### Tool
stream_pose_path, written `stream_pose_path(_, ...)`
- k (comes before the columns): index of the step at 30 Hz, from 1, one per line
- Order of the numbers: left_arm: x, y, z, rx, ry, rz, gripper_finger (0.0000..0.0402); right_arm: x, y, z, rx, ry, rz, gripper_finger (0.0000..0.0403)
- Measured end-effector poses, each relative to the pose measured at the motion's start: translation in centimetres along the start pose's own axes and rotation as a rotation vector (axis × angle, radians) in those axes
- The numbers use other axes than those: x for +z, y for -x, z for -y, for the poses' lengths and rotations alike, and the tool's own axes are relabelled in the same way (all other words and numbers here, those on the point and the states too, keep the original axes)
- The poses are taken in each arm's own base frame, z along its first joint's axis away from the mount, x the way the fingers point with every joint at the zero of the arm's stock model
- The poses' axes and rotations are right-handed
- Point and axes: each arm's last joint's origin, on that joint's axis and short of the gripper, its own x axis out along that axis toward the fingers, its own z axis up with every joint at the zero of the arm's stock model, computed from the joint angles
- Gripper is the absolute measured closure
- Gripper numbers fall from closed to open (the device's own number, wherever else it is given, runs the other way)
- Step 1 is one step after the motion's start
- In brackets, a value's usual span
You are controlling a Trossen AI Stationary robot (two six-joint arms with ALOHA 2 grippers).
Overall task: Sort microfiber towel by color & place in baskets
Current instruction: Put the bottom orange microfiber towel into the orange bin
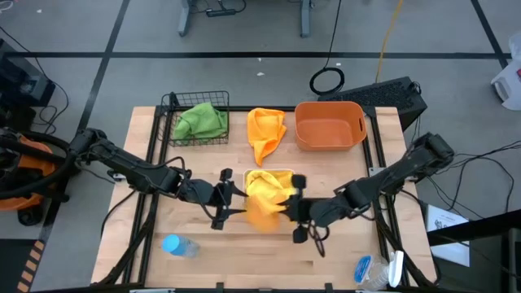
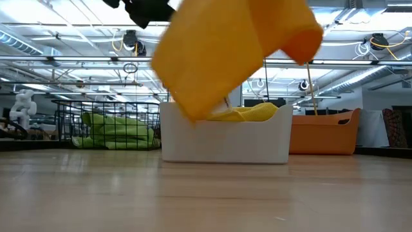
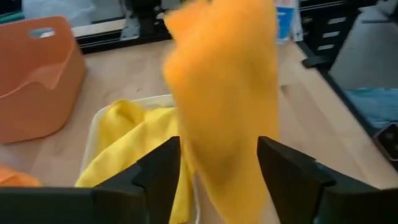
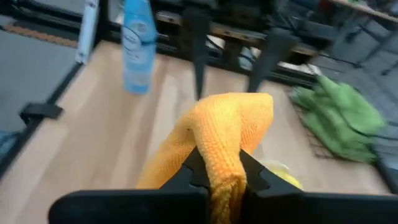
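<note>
The table [image 1: 155, 236] carries three baskets: a wire basket [image 1: 213, 99] at the far left holding a green towel [image 1: 200, 120], an empty orange tub [image 1: 329, 124] at the far right, and a white tray [image 2: 225, 142] at the centre with a yellow towel [image 2: 248, 113] in it. An orange towel [image 1: 266, 132] lies loose between the wire basket and tub, probably awaiting the tub.

A second orange cloth [image 1: 262, 205] hangs over the tray's near edge, apparently mid-handover. The right gripper [image 4: 219, 175] is pinched tight on it; the left gripper [image 3: 219, 168] stands parted, the cloth loose between its fingers.

The cloth hides much of the tray from above and blurs, so its lower edge is unclear. A blue bottle [image 1: 178, 246] lies at the near left.
</note>
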Motion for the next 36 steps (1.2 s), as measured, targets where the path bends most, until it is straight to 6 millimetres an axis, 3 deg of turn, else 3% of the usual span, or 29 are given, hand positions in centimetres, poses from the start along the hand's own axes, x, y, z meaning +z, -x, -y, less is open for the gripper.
stream_pose_path(9, -0.1, 0.0, -0.3, 0.101, 0.051, -0.004, 0.0164, 0.5, 6.0, 3.8, -0.222, -0.039, -0.060, 0.0390)
stream_pose_path(19, -0.4, 0.0, -0.4, 0.134, 0.092, -0.036, 0.0164, -0.4, 9.7, 6.6, -0.566, -0.148, -0.059, 0.0390)
stream_pose_path(28, -0.6, 0.1, -0.5, 0.170, 0.087, -0.046, 0.0164, -1.8, 11.9, 10.8, -0.937, -0.211, -0.046, 0.0390)
stream_pose_path(36, -0.5, 0.1, -0.5, 0.177, 0.069, -0.043, 0.0164, -3.9, 11.3, 15.5, -1.065, -0.284, -0.285, 0.0390)
